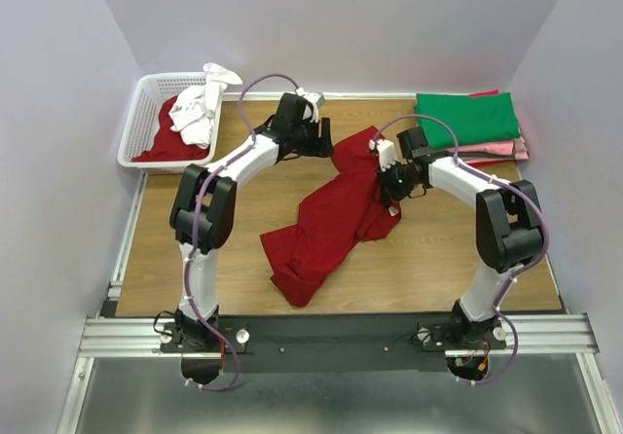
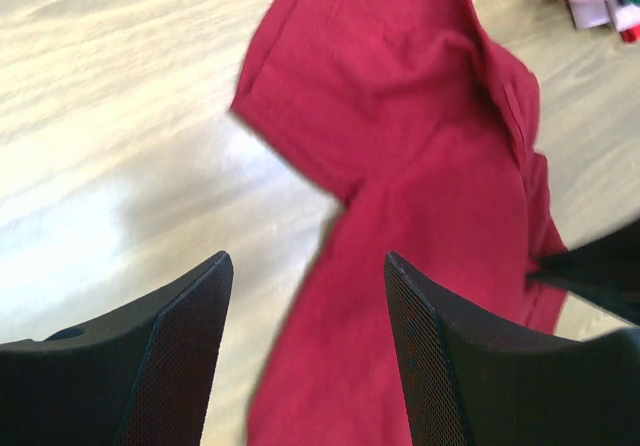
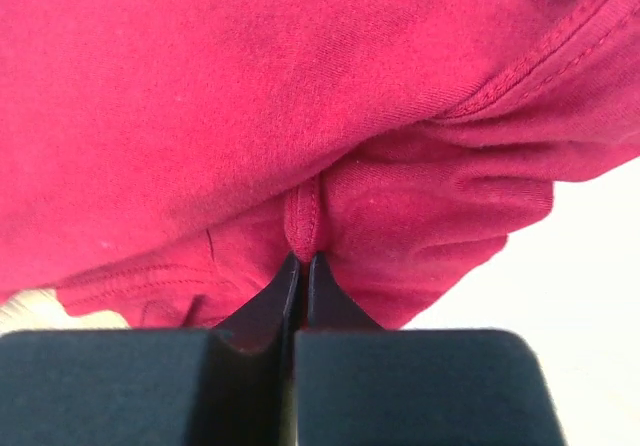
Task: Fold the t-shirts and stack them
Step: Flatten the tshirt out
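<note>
My right gripper is pinched shut on a fold of the dark red t-shirt, whose length runs leftward from it toward the arm bases, while my left gripper hangs wide open and empty, with the shirt's far end just ahead-right.

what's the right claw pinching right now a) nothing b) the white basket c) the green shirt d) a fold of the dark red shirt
d: the right wrist view shows the right claw shut tight on a small pleat of the dark red shirt.
</note>
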Controlling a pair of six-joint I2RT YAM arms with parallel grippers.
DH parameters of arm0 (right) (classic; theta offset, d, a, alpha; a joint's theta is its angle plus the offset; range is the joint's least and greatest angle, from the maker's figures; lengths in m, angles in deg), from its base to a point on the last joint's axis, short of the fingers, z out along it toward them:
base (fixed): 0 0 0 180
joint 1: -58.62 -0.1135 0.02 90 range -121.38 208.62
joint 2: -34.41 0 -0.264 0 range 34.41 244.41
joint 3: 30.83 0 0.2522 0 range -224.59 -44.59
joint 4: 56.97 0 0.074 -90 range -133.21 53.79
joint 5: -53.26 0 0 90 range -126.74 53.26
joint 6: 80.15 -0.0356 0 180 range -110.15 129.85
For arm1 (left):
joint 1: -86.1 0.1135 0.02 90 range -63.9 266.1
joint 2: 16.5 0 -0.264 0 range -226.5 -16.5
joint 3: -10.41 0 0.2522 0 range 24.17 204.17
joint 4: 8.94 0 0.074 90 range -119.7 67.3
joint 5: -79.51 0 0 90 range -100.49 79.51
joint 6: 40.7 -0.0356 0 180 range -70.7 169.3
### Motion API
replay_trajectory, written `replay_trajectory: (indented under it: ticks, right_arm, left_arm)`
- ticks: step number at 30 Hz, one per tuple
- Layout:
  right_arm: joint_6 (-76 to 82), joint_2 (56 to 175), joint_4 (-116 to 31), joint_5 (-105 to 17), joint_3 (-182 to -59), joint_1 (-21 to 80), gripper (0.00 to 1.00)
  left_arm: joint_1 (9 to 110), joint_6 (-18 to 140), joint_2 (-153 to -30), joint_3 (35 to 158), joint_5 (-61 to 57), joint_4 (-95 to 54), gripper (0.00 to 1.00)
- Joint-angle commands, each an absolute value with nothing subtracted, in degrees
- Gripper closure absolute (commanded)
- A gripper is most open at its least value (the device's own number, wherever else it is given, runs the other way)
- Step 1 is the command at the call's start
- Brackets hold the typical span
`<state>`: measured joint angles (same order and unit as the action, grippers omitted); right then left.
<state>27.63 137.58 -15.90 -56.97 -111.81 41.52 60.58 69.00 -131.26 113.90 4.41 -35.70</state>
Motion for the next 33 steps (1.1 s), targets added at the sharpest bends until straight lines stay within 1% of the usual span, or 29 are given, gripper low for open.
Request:
replay_trajectory:
  ticks: [1,5,6,10,13,21,22,23,25,26,28,29,30,31,33]
  right_arm:
    - [28.04,133.48,-15.44,-56.78,-112.18,42.97,0.99]
    - [28.39,129.78,-15.53,-59.41,-110.86,48.32,1.00]
    - [28.39,129.59,-15.44,-61.59,-110.33,49.90,1.00]
    - [28.39,129.33,-15.44,-64.51,-109.89,50.53,1.00]
    - [28.39,129.77,-15.44,-64.69,-109.98,50.53,0.99]
    - [28.22,129.59,-15.44,-65.83,-109.89,50.97,1.00]
    - [28.30,129.59,-15.44,-65.83,-109.89,50.97,1.00]
    - [28.30,129.50,-15.44,-65.92,-109.89,51.06,1.00]
    - [28.22,129.50,-15.44,-66.18,-109.80,51.24,1.00]
    - [28.22,129.33,-15.35,-66.36,-109.80,51.41,1.00]
    - [28.22,129.15,-15.44,-66.62,-109.80,51.85,0.99]
    - [28.22,128.98,-15.44,-66.89,-109.80,51.94,1.00]
    - [28.22,129.06,-15.44,-66.98,-109.72,52.20,1.00]
    - [28.22,128.89,-15.35,-67.06,-109.71,52.46,1.00]
    - [28.22,128.63,-15.35,-67.50,-109.71,52.73,1.00]
  left_arm:
    - [60.70,67.23,-136.72,121.19,8.40,-38.60,0.30]
    - [60.61,65.56,-143.40,129.80,7.36,-42.28,0.30]
    - [60.61,65.21,-146.63,134.43,6.74,-43.52,0.30]
    - [60.61,64.85,-156.04,145.36,7.35,-50.72,0.30]
    - [60.61,65.81,-158.17,148.35,7.10,-52.06,0.30]
    - [60.35,67.05,-162.04,150.47,6.21,-54.96,0.31]
    - [60.26,67.05,-162.22,150.47,6.21,-54.96,0.33]
    - [60.17,67.14,-162.31,150.56,6.56,-54.70,0.39]
    - [60.08,67.40,-162.48,150.47,8.05,-54.26,0.46]
    - [59.91,67.49,-162.66,150.64,8.58,-53.65,0.54]
    - [59.91,68.19,-163.10,151.52,9.55,-53.29,0.61]
    - [59.82,68.45,-163.53,151.79,9.81,-53.20,0.68]
    - [59.73,68.63,-163.71,152.22,9.90,-53.29,0.70]
    - [59.73,69.07,-163.89,152.66,9.73,-53.29,0.79]
    - [59.73,69.33,-164.06,152.84,9.38,-53.20,0.88]
